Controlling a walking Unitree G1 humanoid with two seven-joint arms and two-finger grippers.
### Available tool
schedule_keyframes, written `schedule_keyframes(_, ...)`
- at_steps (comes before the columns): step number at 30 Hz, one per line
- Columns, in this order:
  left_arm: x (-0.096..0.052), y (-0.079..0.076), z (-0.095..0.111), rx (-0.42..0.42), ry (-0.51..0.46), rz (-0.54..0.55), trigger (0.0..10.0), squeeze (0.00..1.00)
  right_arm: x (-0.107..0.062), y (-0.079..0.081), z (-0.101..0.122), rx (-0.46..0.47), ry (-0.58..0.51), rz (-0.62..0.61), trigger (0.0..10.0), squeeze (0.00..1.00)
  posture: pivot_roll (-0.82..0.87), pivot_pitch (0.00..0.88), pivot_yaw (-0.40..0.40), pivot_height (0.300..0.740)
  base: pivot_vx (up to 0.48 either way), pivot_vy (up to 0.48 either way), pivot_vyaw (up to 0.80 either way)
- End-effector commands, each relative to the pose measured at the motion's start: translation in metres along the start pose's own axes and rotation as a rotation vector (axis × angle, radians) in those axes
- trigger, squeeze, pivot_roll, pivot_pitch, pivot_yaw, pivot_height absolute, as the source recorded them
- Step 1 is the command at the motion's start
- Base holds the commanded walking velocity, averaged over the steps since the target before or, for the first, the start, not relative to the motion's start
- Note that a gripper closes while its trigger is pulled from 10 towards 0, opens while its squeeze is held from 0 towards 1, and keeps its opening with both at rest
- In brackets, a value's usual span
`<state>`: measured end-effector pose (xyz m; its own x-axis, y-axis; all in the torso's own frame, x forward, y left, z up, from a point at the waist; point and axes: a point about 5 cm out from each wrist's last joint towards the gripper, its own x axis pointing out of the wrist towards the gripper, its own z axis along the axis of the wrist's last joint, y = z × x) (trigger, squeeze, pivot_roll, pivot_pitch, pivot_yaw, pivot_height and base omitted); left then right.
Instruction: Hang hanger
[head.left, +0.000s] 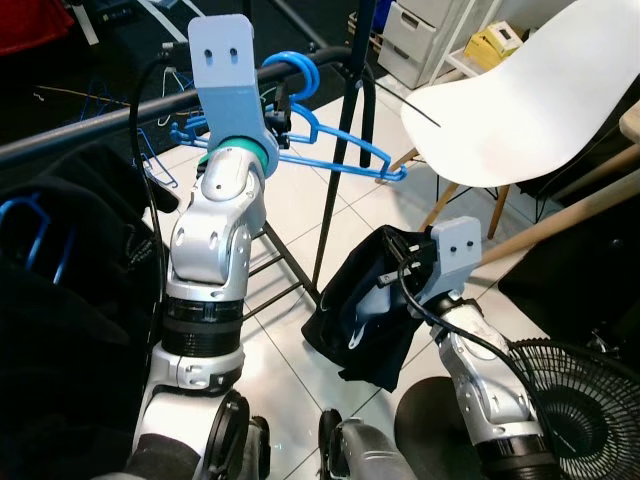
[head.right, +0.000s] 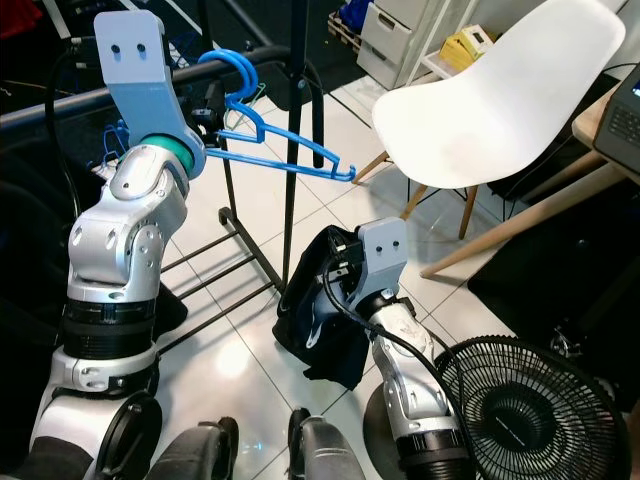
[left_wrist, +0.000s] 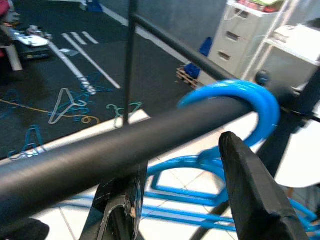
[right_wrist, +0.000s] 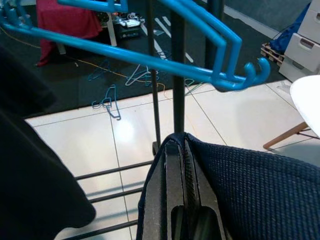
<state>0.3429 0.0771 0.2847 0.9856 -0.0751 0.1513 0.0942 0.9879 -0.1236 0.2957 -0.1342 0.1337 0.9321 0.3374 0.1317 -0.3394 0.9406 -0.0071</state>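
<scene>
Hook was already over the rail, upper middle of frame.

The left gripper (left_wrist: 180, 200) sat with fingers spread below the black rail (left_wrist: 100, 160), the blue hanger (head.left: 330, 150) looped on it. Right gripper (right_wrist: 180, 200) was pinched shut on dark cloth (head.left: 365, 310), lower middle. Hanger looked light, stiff and slick plastic; I'd grab it by the neck under the hook.

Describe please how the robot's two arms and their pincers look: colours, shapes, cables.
Both arms are silver with rounded joint shells and black rings. The left arm has a teal band at the wrist under a pale blue-grey plate with two small holes. The right arm carries a similar grey plate and a looping black cable. Each pincer has two long black fingers.
</scene>
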Motion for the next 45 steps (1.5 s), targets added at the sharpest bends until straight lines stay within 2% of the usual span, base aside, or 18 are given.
schedule_keyframes(1,-0.004,-0.019,-0.005,-0.035,0.025,-0.071,10.0,0.00,-0.002,-0.001,0.002,-0.002,-0.008,-0.005,10.0,0.00,-0.03,0.157,-0.015,0.740,0.000,0.000,0.00)
schedule_keyframes(2,-0.004,-0.019,-0.005,-0.035,0.025,-0.071,10.0,0.00,-0.002,-0.001,0.002,-0.002,-0.008,-0.005,10.0,0.00,-0.03,0.157,-0.015,0.740,0.000,0.000,0.00)
schedule_keyframes(5,-0.001,-0.034,-0.014,-0.024,0.051,-0.098,10.0,0.00,-0.002,-0.002,0.002,-0.003,-0.009,-0.008,10.0,0.00,-0.04,0.155,-0.012,0.740,0.000,0.000,0.00)
schedule_keyframes(9,0.000,-0.036,-0.016,-0.017,0.057,-0.100,10.0,0.00,-0.002,-0.002,0.002,-0.004,-0.009,-0.009,10.0,0.00,-0.04,0.154,-0.011,0.740,0.000,0.000,0.00)
schedule_keyframes(19,0.000,-0.054,-0.017,0.031,0.038,-0.084,10.0,0.00,-0.002,0.000,0.001,-0.001,-0.009,-0.007,10.0,0.00,-0.04,0.152,-0.004,0.740,0.000,0.000,0.00)
schedule_keyframes(23,0.001,-0.055,-0.015,0.039,0.025,-0.064,10.0,0.00,-0.002,0.000,0.001,-0.001,-0.009,-0.007,10.0,0.00,-0.04,0.152,-0.004,0.740,0.000,0.000,0.00)
schedule_keyframes(33,0.015,-0.043,-0.005,0.053,-0.034,0.051,10.0,0.00,-0.001,0.001,0.001,0.001,-0.012,-0.007,10.0,0.00,-0.04,0.141,0.003,0.740,0.000,0.000,0.00)
schedule_keyframes(45,0.022,-0.037,-0.001,0.054,-0.061,0.115,10.0,0.00,0.000,0.001,0.001,-0.001,-0.015,-0.006,10.0,0.00,-0.04,0.134,0.002,0.740,0.000,0.000,0.00)
